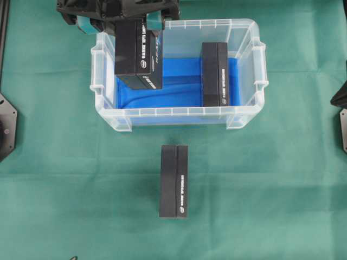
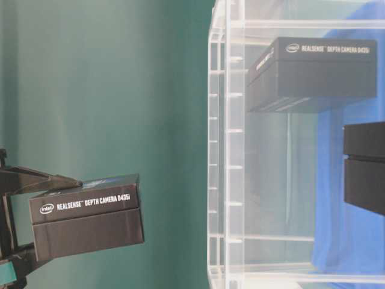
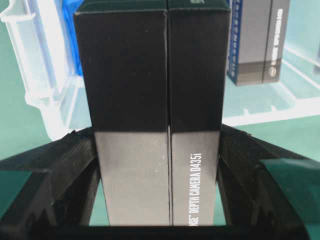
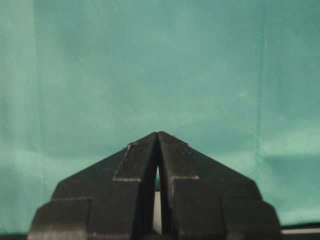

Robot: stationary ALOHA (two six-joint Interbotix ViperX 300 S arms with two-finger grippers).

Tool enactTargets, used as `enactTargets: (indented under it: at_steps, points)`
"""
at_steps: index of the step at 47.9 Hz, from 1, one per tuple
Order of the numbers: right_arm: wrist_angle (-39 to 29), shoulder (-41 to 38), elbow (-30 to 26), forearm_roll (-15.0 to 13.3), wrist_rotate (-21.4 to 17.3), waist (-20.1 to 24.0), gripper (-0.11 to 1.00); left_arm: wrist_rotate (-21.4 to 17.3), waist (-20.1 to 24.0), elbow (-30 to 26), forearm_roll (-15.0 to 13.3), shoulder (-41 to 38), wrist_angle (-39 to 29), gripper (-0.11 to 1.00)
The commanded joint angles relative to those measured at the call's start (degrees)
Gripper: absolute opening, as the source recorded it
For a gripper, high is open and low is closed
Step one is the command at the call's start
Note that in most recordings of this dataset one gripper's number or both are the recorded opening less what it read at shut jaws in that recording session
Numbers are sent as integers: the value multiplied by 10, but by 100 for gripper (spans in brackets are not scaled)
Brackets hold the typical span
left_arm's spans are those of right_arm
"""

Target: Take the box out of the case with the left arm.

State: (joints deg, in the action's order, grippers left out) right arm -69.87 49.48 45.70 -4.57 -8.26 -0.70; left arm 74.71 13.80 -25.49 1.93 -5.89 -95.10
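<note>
Black box point(image 3: 150, 100) filling left wrist view, pinched between left fingers point(image 3: 80, 165) on both long sides; label end toward wrist. Held clear of blue lining point(image 1: 179, 81), over near-left corner of case point(image 1: 179, 112), whole box above rim as seen from table level. Left gripper point(image 1: 120, 23) at top edge of overhead view, teal pads showing either side of box. Second box point(image 1: 215, 74) standing on edge inside case at right, well apart from held one. Third box point(image 1: 174, 180) on green worktop point(image 1: 65, 162) in front of case. Right fingers point(image 4: 158, 150) pressed together, holding nothing, over bare cloth.

Step judged: lift-out done, box clear above wall. Next move calls for carrying sideways to open worktop, grip kept firm.
</note>
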Motion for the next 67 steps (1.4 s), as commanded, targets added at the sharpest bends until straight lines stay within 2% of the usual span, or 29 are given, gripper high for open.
enactTargets:
  at_steps: [1, 25, 38, 47, 67]
  points:
    - [2, -3, -17, -1, -3, -2, 7, -1, -2, -13, 2, 13, 2, 60]
    - [2, -2, -22, -1, -3, -2, 7, 0, -4, -5, 2, 17, 2, 60]
    - [1, -2, -25, 0, -3, -2, 7, 15, -24, 11, 2, 25, -11, 60]
    - [2, -2, -26, 1, -3, -2, 7, 38, -60, 13, 2, 33, -19, 60]
    - [1, -2, -30, 1, -3, -2, 7, 145, -178, 31, 2, 46, -32, 60]
